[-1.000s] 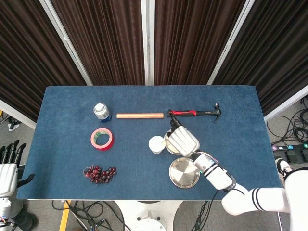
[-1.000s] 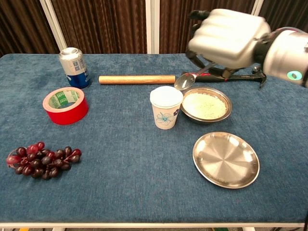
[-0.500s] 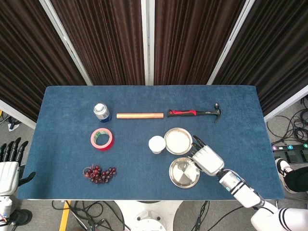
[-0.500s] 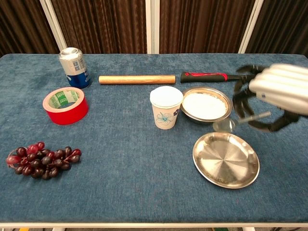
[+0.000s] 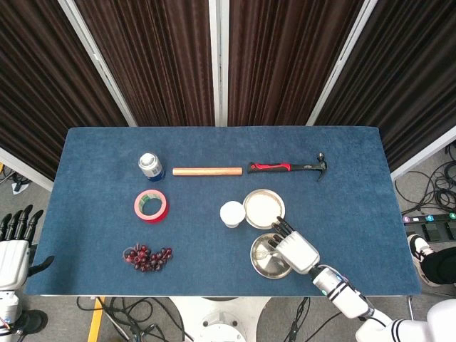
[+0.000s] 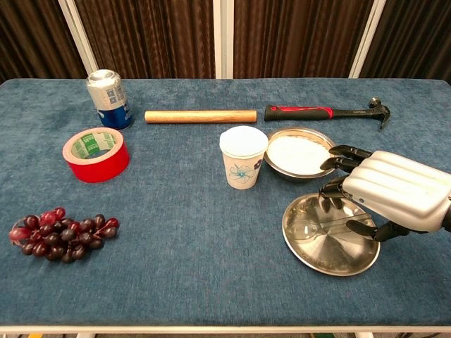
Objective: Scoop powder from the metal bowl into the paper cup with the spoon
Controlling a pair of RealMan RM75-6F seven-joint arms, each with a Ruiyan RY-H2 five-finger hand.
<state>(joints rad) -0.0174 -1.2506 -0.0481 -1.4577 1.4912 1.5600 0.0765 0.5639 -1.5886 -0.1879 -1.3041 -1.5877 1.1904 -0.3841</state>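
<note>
We see the right hand [image 6: 391, 191] low at the right of the chest view, fingers curled over the empty metal plate [image 6: 310, 246]. The spoon [image 6: 320, 229] lies across that plate, its bowl toward the plate's left side and its handle running right under the fingers. Whether the fingers pinch the handle or merely hover over it we cannot tell from either view; the handle's end is hidden beneath the palm. We judge the plate serves as the spoon's resting place, so the hand sits there to put it down or take it up.

The metal bowl [image 6: 282, 166] of white powder stands just above the plate, right of centre, and the paper cup [image 6: 242, 156] stands upright just beside its left rim. That closeness makes sense: a loaded spoon has little way to travel. From above, no powder can be made out in the cup.

The left hand [image 5: 13, 246] rests off the table at the lower left of the head view, fingers apart and holding nothing.

Across the top lie a hammer [image 6: 320, 111], a wooden rod [image 6: 201, 115] and a can [image 6: 108, 98]; red tape [image 6: 95, 153] and grapes [image 6: 60, 232] sit at the left, well apart from the work.
</note>
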